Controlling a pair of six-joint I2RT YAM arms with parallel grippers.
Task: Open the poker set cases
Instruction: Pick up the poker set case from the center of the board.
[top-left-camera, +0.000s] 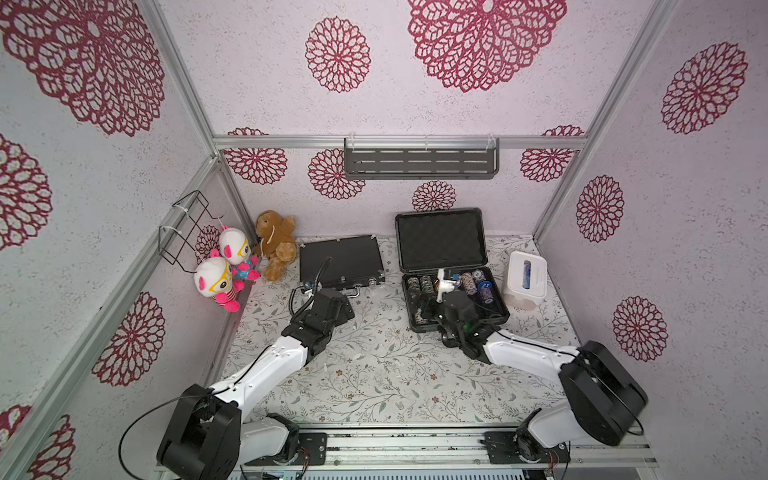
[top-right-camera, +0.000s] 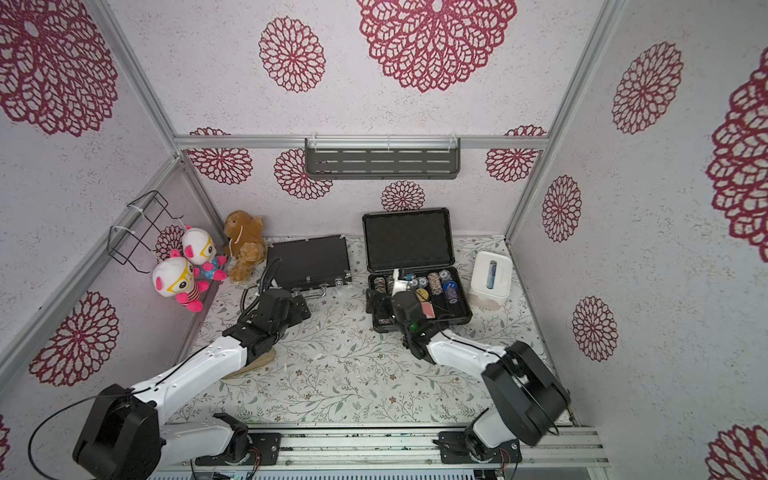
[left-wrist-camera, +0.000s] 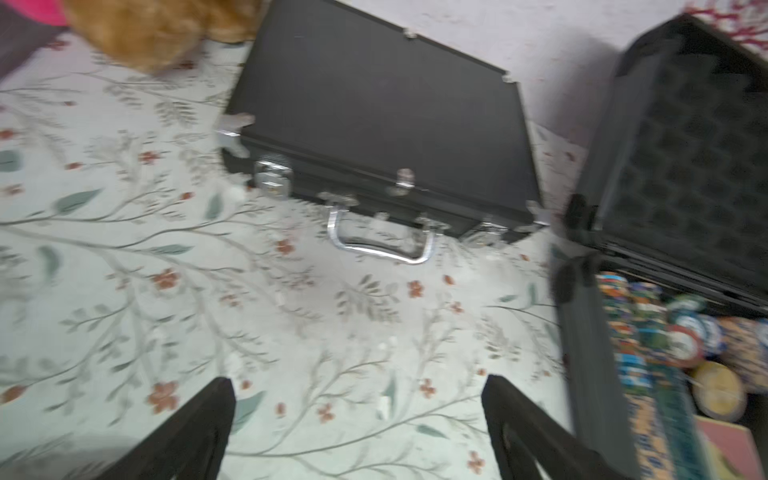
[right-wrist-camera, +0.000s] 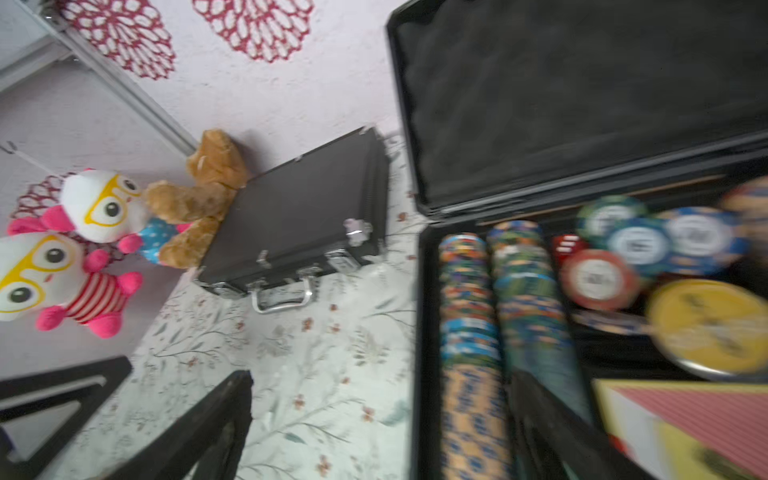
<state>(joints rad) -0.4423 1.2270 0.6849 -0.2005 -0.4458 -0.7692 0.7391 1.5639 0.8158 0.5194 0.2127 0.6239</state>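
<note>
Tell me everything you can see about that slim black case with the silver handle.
The slim black case lies flat and shut on the floral cloth, near the back wall. Its lid looks matte and dark, with silver corner caps. The silver handle and latches face the robot. A brown teddy bear seems to lean against one end.

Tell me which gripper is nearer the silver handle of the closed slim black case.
Left. The left gripper, open, hangs just in front of the silver handle; the right gripper, open, is off to the side at the open dark-grey case.
</note>
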